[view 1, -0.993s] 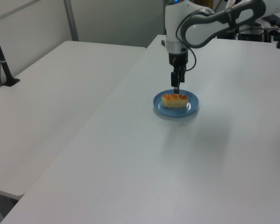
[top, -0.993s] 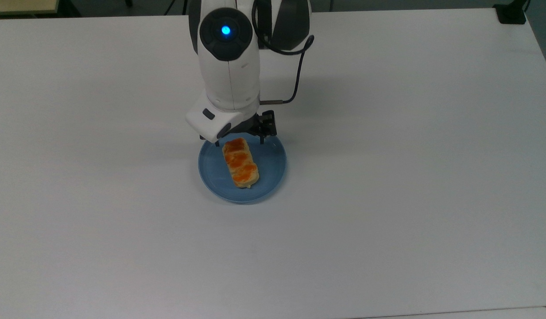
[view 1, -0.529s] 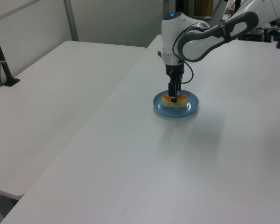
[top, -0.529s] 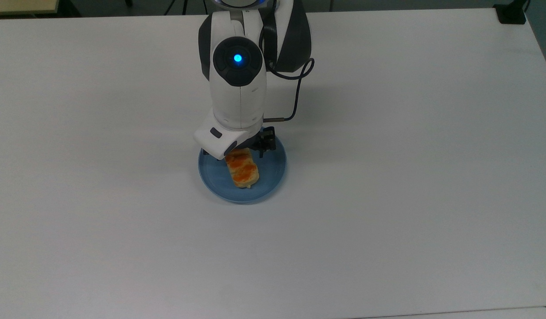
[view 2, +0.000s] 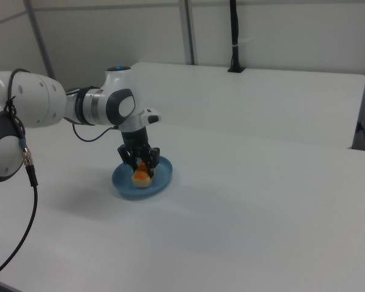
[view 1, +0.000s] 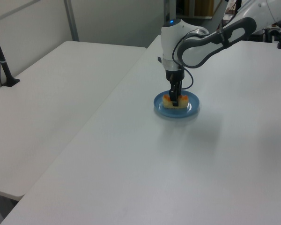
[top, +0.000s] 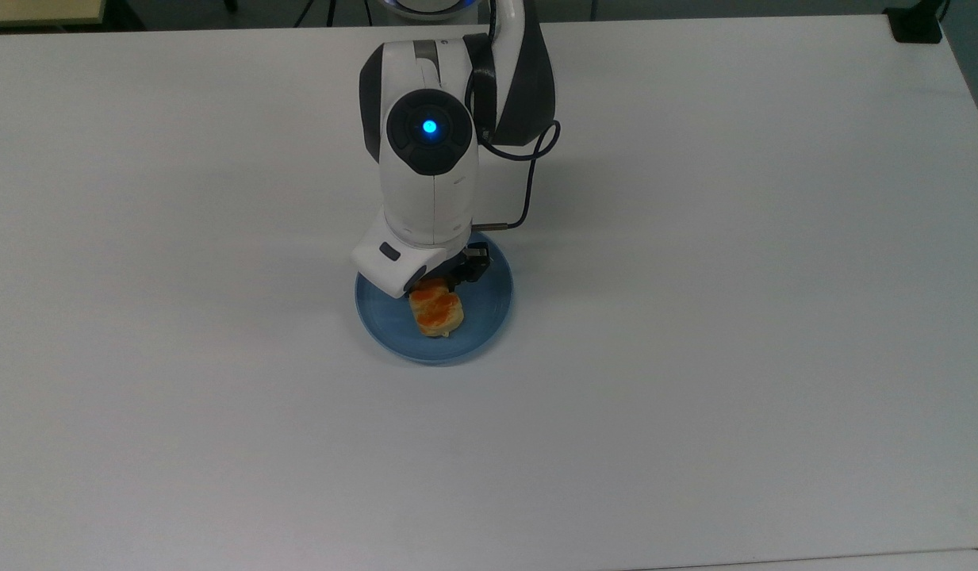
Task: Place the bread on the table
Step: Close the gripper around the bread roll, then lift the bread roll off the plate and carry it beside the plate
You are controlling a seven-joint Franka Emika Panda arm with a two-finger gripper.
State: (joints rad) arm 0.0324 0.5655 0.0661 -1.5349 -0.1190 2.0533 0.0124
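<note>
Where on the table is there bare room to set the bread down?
The table is bare all around the blue plate: wide patches toward the top view's left, right and bottom. Crowded only at the plate, where the gripper straddles the bread.

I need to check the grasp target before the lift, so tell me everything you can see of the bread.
The bread is a small oblong bun, pale tan at the sides with orange glazed patches on top. It lies flat on the blue plate, about at the plate's middle. The gripper is down over it, a dark finger on either side in the right view. In the top view the arm's white head hides its far end.
</note>
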